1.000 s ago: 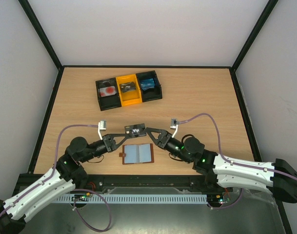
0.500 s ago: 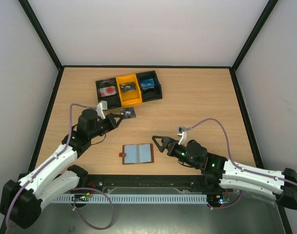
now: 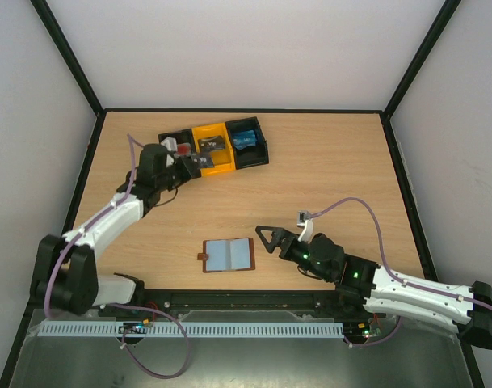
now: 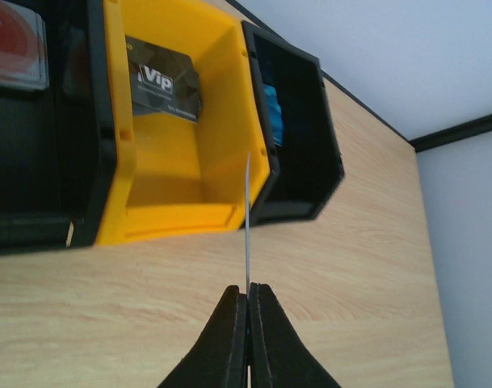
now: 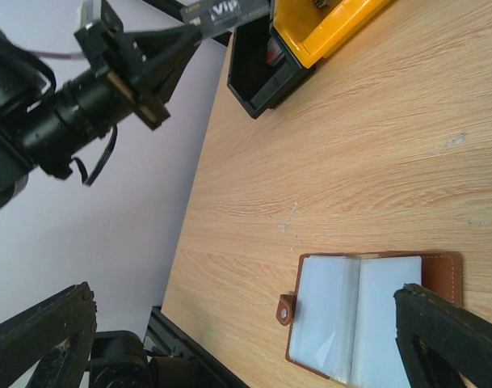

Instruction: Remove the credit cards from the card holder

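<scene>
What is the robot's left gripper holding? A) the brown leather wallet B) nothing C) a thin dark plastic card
C: the left gripper is shut on a thin dark plastic card beside the yellow plastic bin, and the open reddish-brown leather wallet lies apart from it.

It is a lab test cell: white walls (image 3: 246, 56) and a black frame (image 3: 68, 56) box in a wooden table (image 3: 326, 178), with a cable duct (image 3: 254, 330) along the bottom.
</scene>
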Available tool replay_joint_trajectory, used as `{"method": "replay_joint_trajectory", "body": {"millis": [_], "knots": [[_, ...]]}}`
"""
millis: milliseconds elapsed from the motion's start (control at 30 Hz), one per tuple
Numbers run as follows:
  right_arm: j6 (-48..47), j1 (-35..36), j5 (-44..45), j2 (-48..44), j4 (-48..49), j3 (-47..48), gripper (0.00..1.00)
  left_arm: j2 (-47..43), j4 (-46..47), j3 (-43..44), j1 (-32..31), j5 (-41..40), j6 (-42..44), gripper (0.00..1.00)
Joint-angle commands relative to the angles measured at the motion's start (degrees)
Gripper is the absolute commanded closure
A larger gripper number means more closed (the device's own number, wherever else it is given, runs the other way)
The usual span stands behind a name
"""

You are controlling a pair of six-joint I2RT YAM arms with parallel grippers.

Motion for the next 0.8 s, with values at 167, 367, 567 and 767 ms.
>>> {"method": "replay_joint_trajectory", "body": {"millis": [167,367,567,767], "knots": [[0.8,0.2,2.7,2.3,-0.6,1.0,0.02,15.6,2.8,12.4,1.4,-1.7,3.2,0.98],[0.8,0.2,3.2,4.4,0.3,1.7,0.02,23.6,3.7,17.3,1.7,-2.3,3.2,0.98],[-0.4,0.2,4.7,6.1,-2.1,3.1,0.02,28.4,3.4,21.4,2.3,-2.8,3.8,0.98],[-0.4,0.2,5.9,5.7,-2.8,2.8,0.02,31.9,3.2,24.7,2.3,-2.2,3.7,0.98]]}}
